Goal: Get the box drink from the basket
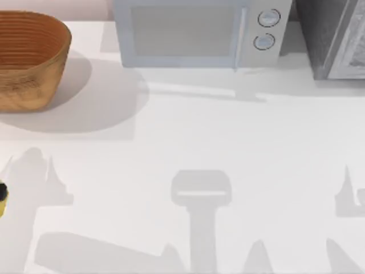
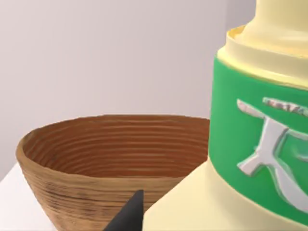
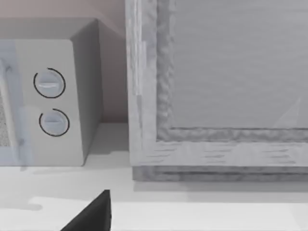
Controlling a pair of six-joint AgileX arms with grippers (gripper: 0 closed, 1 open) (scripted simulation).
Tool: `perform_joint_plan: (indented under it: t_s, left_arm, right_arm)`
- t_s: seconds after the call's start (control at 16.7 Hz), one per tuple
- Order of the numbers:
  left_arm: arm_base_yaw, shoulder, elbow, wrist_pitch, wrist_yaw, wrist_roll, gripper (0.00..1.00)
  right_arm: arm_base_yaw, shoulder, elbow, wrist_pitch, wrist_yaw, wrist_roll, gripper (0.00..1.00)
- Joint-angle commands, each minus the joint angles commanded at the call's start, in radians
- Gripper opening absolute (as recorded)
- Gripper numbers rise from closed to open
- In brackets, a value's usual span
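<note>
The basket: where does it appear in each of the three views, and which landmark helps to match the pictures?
Top view: the basket stands at the table's far left corner, left of the microwave.
Left wrist view: the basket sits behind the box drink, its ribbed inside visible.
Right wrist view: the basket is not in it.
Shared landmark: the microwave's two round knobs, seen from the top and right wrist.

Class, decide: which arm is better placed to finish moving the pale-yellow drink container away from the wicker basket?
Left. The pale-yellow, green-labelled drink container sits against its wrist camera, outside the orange-brown wicker basket; the right wrist faces the grey cabinet.
</note>
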Motion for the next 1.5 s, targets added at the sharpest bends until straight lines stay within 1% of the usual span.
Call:
perform_joint_plan:
  t_s: [0.18, 0.54, 0.66, 0.78, 0.9, 1.02, 1.14, 1.38, 1.5]
  left_arm:
    - [-0.01, -0.097, -0.093, -0.046, -0.014, 0.0, 0.0]
    - [-0.009, -0.105, -0.105, -0.051, -0.015, 0.001, 0.0]
    - [-0.026, -0.075, -0.095, -0.05, -0.041, -0.002, 0.0]
    - [-0.068, -0.003, -0.063, -0.039, -0.105, -0.007, 0.0]
    - [-0.131, 0.109, -0.007, -0.013, -0.206, -0.013, 0.0]
    - [-0.213, 0.259, 0.073, 0.029, -0.344, -0.021, 0.0]
    - [-0.308, 0.448, 0.174, 0.086, -0.518, -0.029, 0.0]
    - [-0.522, 0.877, 0.416, 0.233, -0.905, -0.053, 0.0]
    - [-0.637, 1.066, 0.544, 0.311, -1.079, -0.069, 0.0]
  right_arm:
    - [0.0, 0.0, 0.0, 0.0, 0.0, 0.0, 1.0]
    - [0.0, 0.0, 0.0, 0.0, 0.0, 0.0, 1.0]
    - [0.0, 0.0, 0.0, 0.0, 0.0, 0.0, 1.0]
    - [0.0, 0.0, 0.0, 0.0, 0.0, 0.0, 1.0]
    - [0.0, 0.0, 0.0, 0.0, 0.0, 0.0, 1.0]
    - [0.0, 0.0, 0.0, 0.0, 0.0, 0.0, 1.0]
    - [0.0, 0.0, 0.0, 0.0, 0.0, 0.0, 1.0]
    - [0.0, 0.0, 0.0, 0.0, 0.0, 0.0, 1.0]
    - [0.0, 0.0, 0.0, 0.0, 0.0, 0.0, 1.0]
